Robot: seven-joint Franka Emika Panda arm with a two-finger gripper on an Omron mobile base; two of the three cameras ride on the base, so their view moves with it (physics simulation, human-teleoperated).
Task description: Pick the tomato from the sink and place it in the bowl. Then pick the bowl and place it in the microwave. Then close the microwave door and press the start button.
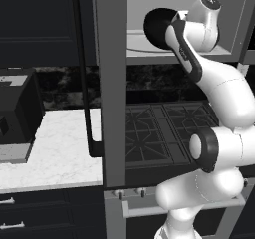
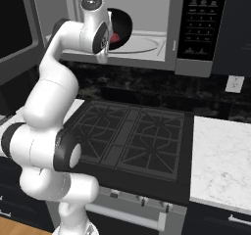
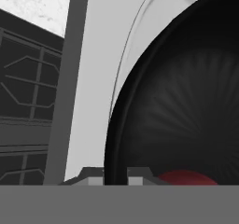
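reaching up into the microwave (image 2: 162, 38), the arm's fingers (image 3: 115, 175) grasp the tilted bowl's (image 3: 186, 106) rim.

Both base views are looking forward and down from behind the arm, left and right, sharing the stove (image 2: 132, 136) and microwave (image 2: 147, 23). Hand view is sitting very near the bowl (image 3: 186, 101).

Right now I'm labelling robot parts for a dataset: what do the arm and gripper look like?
The arm is glossy white, built of rounded, bulbous links with black bands at the joints and a black stripe along one link. The gripper has two small, blocky grey fingertips. No cables or markings are visible.
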